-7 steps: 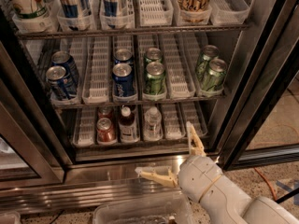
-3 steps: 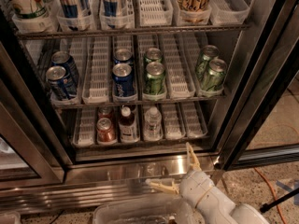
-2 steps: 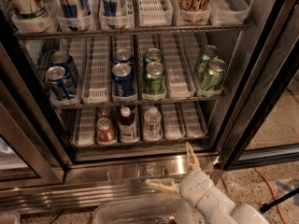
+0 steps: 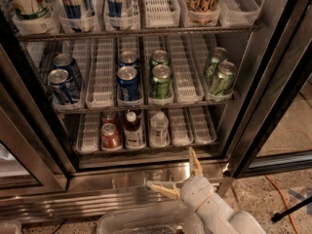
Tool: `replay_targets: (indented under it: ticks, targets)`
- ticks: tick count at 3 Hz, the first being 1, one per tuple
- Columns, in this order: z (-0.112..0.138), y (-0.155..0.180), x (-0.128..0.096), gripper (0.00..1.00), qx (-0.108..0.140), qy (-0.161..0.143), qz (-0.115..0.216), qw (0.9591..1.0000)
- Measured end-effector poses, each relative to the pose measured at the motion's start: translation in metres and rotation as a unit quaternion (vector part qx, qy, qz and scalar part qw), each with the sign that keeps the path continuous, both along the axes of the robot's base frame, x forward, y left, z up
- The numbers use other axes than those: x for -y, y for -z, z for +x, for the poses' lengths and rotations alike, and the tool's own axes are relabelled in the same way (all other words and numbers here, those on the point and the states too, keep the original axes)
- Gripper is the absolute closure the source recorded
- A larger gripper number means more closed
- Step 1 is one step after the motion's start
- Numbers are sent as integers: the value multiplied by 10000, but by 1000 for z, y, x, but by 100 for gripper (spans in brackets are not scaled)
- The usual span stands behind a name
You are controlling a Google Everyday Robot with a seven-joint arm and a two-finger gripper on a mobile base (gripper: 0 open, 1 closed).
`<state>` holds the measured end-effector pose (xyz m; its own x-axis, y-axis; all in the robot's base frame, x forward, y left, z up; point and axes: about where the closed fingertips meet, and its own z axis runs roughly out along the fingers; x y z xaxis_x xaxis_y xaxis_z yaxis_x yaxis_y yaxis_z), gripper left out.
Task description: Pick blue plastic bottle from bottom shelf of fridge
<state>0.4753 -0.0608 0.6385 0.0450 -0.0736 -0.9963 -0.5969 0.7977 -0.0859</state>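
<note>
The fridge [image 4: 273, 82] stands open in front of me. On its bottom shelf [image 4: 180, 130], in white slotted lane trays, the clear plastic bottle [image 4: 132, 129] stands upright with a white cap, dark reddish-brown liquid and a pale label. A red can [image 4: 110, 136] is to its left and a clear water bottle [image 4: 159, 128] to its right. My gripper [image 4: 176, 175] is open and empty, low in front of the steel base panel [image 4: 112, 186], below and right of the bottle and apart from it.
The middle rack holds blue cans [image 4: 128, 84] and green cans [image 4: 161, 81], more green cans at the right [image 4: 220, 73]. The top rack holds tall cans [image 4: 78, 1]. A clear plastic bin [image 4: 139, 221] lies at the bottom. An orange cable [image 4: 285, 199] crosses the floor at right.
The gripper and arm dropped lower and a little left since the earliest frame, and are still moving. The items on the shelves have not moved.
</note>
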Motion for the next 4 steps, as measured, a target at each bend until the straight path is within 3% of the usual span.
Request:
replay_targets:
  ticks: [1,4]
  targets:
    - [9,7,-16,0,57,92,172,9998]
    - [28,11,-97,0,100,54,80,9999]
